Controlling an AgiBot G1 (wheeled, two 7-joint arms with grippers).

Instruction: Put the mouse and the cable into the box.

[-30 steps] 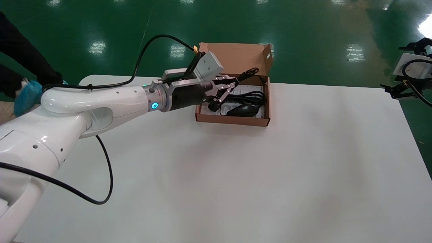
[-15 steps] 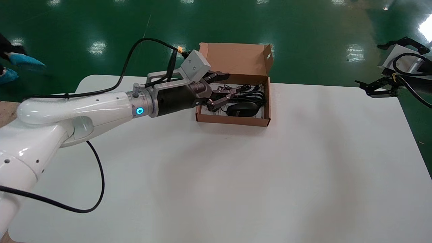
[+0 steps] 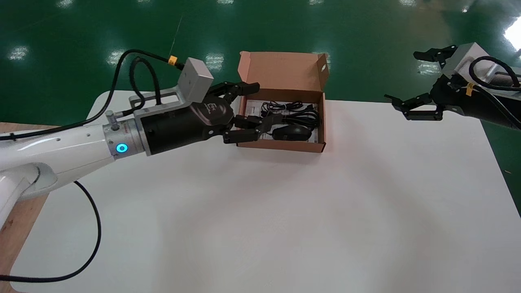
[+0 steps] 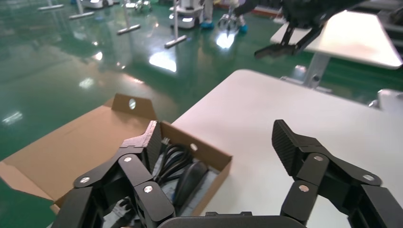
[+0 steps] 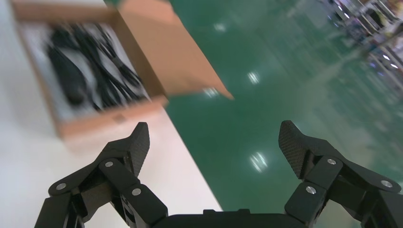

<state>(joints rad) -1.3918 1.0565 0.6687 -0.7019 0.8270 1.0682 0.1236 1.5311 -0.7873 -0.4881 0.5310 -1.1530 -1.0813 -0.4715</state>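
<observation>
The brown cardboard box (image 3: 281, 145) stands with its lid up at the table's far middle. The black mouse (image 3: 294, 132) lies in it along the near wall, and the coiled black cable (image 3: 295, 113) lies behind the mouse. My left gripper (image 3: 262, 104) is open at the box's left end with nothing between its fingers. The left wrist view shows the box rim (image 4: 223, 160), mouse (image 4: 189, 178) and cable (image 4: 172, 159) past the left gripper (image 4: 218, 137). My right gripper (image 3: 403, 77) hovers open over the table's far right edge. The right wrist view has the right gripper (image 5: 215, 137), box (image 5: 100, 124) and mouse (image 5: 66, 78).
A white leaflet (image 3: 253, 108) lines the box floor. The white table (image 3: 285, 211) spreads wide in front of the box. A wooden surface (image 3: 20, 215) borders its left edge. My left arm's black cable (image 3: 95, 240) droops over the table's left side. Green floor lies beyond.
My left gripper let go of the cable, which now lies in the box, then opened wide and drew back to the left. My right arm swung in toward the table's far right.
</observation>
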